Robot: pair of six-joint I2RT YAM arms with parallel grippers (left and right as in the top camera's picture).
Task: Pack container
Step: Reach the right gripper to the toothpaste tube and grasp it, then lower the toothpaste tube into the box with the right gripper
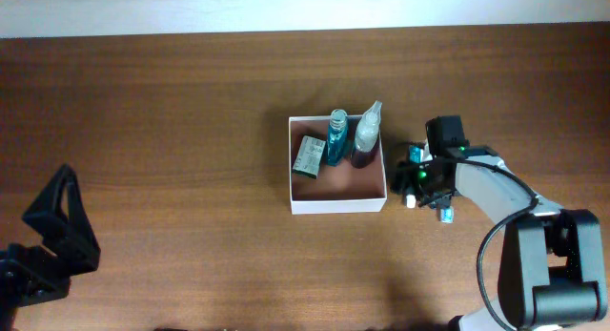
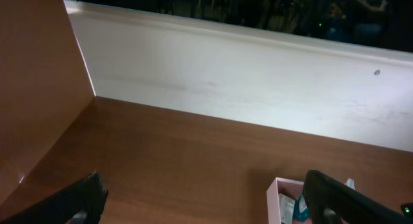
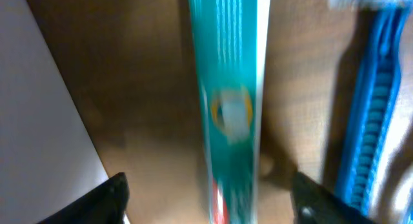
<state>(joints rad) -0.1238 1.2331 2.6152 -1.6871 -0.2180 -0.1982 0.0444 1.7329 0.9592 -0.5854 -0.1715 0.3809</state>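
The container [image 1: 338,206] stands mid-table, a square shallow box with white walls and a reddish-brown inside. In it are a small packet [image 1: 308,156], a teal bottle [image 1: 336,140] and a clear bottle [image 1: 366,133]. My right gripper [image 1: 417,178] is just right of the container, low over the table. In the right wrist view it [image 3: 210,201] is open, with a teal tube [image 3: 229,88] lying between its fingers, untouched. A blue toothbrush [image 3: 371,114] lies beside the tube. My left gripper [image 1: 59,226] is open and empty at the far left.
The container's white wall [image 3: 39,121] is close on the left of my right gripper. The left wrist view shows the container's corner [image 2: 274,192] and a pale wall [image 2: 245,82] beyond the table's far edge.
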